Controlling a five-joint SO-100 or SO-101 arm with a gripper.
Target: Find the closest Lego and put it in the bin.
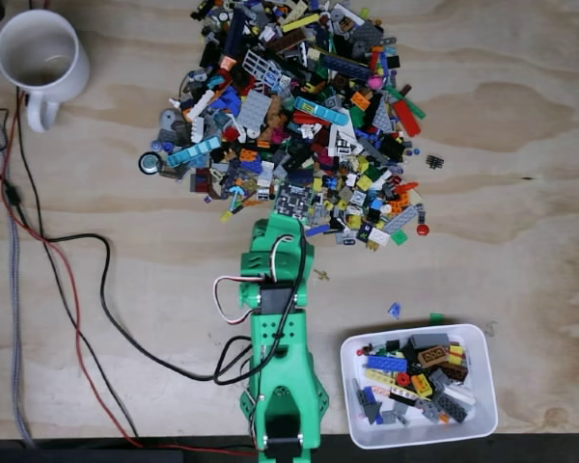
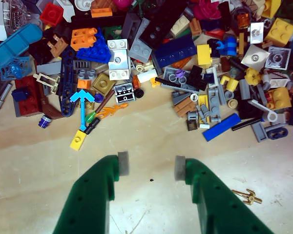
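Lego pile (image 1: 299,116) sprawls across the far desk (image 1: 521,145); the green arm's hand (image 2: 149,165) hovers part open and empty at its near edge — poised to pick. Bin (image 1: 482,410) waits near-right, part-filled.

One bin (image 1: 482,424), one mug (image 1: 39,58), one Lego heap (image 1: 299,106).

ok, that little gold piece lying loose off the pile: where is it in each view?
Fixed view: the gold piece lies on bare wood just right of the green arm, below the pile's near edge.
Wrist view: the gold piece is at lower right, right of the open gripper, not touching it.
Shared landmark: the Lego pile. In both views the piece lies alone, just off its near edge.
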